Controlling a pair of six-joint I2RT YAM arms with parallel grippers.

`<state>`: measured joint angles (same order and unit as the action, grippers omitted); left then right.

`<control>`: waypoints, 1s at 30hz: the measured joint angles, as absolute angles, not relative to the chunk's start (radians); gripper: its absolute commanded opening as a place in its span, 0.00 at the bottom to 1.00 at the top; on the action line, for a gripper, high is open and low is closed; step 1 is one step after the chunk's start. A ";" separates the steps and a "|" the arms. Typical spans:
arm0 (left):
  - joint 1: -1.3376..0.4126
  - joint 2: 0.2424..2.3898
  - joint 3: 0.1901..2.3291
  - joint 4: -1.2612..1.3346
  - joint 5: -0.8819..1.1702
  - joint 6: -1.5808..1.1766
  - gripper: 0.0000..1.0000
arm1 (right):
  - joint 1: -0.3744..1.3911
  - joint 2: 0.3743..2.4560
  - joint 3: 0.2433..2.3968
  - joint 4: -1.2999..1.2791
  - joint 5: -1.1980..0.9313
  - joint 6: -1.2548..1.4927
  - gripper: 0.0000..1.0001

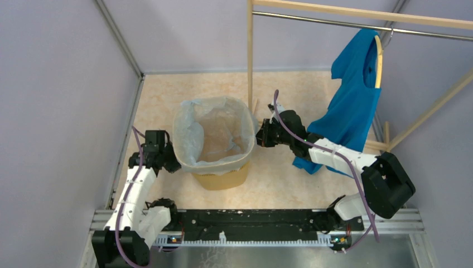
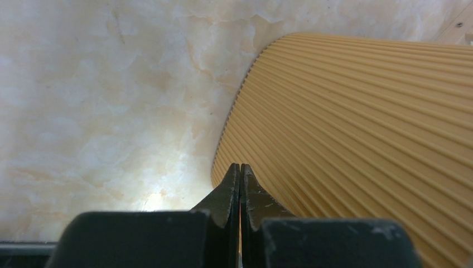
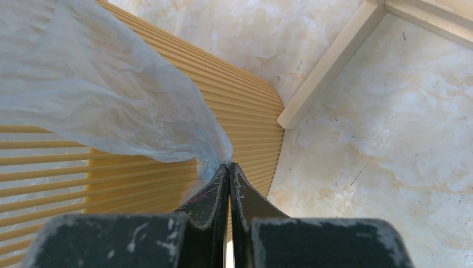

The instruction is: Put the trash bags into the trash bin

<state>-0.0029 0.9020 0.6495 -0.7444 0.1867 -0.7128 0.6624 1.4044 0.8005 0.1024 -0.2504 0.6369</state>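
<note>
The yellow-orange trash bin (image 1: 223,180) stands on the floor between my arms. A pale translucent trash bag (image 1: 215,131) lines it, the film folded out over the rim. My left gripper (image 1: 172,166) is shut beside the bin's left wall. In the left wrist view its tips (image 2: 240,166) meet with nothing between them, in front of the ribbed bin wall (image 2: 357,123). My right gripper (image 1: 260,137) is at the bin's right rim. In the right wrist view it (image 3: 229,166) is shut on a drawn-out corner of the trash bag (image 3: 100,95), outside the bin wall (image 3: 245,111).
A bright blue shirt (image 1: 352,100) hangs on a hanger from a wooden rack at the right, draping behind my right arm. The rack's upright post (image 1: 250,56) stands just behind the bin, and its base beam (image 3: 329,67) lies on the floor. Grey walls close in both sides.
</note>
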 measured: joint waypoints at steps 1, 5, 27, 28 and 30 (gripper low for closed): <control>-0.003 0.899 0.658 -0.767 0.175 -0.714 0.09 | 0.662 1.404 0.802 0.099 -0.248 0.632 0.02; -0.004 0.884 0.778 -0.896 0.081 -0.722 0.56 | 0.662 1.398 0.830 0.059 -0.228 0.609 0.09; -0.006 0.676 1.119 -1.198 -0.152 -0.701 0.97 | 0.662 1.376 0.879 0.026 -0.230 0.566 0.08; -0.006 0.661 1.140 -1.200 -0.165 -0.700 0.98 | 0.662 1.376 0.879 0.023 -0.230 0.564 0.08; -0.006 0.639 1.179 -1.200 -0.185 -0.699 0.98 | 0.662 1.376 0.879 0.021 -0.230 0.561 0.08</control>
<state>-0.0055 0.6388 1.1793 -1.1995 -0.1852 -0.6994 0.6624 1.3758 0.8795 0.0208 -0.2302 0.5606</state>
